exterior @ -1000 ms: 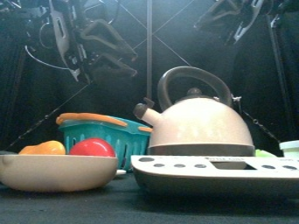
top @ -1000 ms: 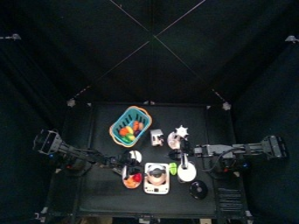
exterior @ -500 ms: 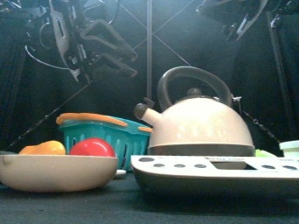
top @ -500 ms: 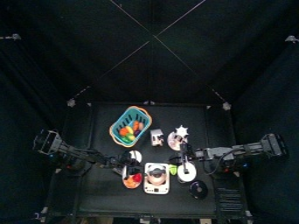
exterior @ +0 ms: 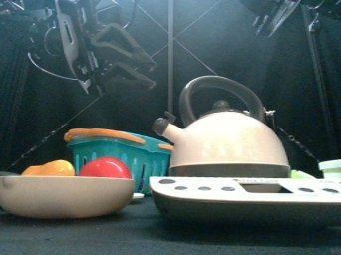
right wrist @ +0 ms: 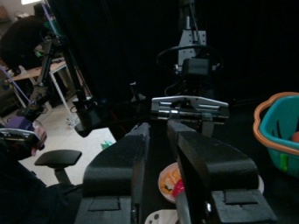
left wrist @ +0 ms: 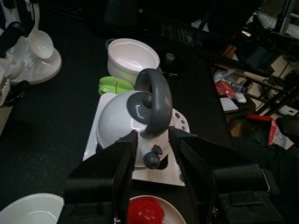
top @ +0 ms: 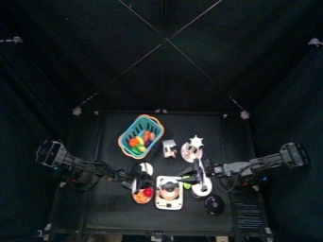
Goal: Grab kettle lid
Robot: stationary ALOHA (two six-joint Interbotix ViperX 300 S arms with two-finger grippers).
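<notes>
black table (top: 113, 203) crowded, black curtains (top: 76, 66) around.

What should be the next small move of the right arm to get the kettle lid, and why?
Probably tilt the right hand down toward the lid. Its wrist view looks level at the left arm, not down at the table, while the lid lies untouched near the front edge, beside the white oval object.

Kettle (exterior: 226, 129), scale (exterior: 246, 197), bowl (exterior: 64, 191), basket (top: 142, 134) crowd table's middle; bare table (top: 108, 213) along front-left.
</notes>
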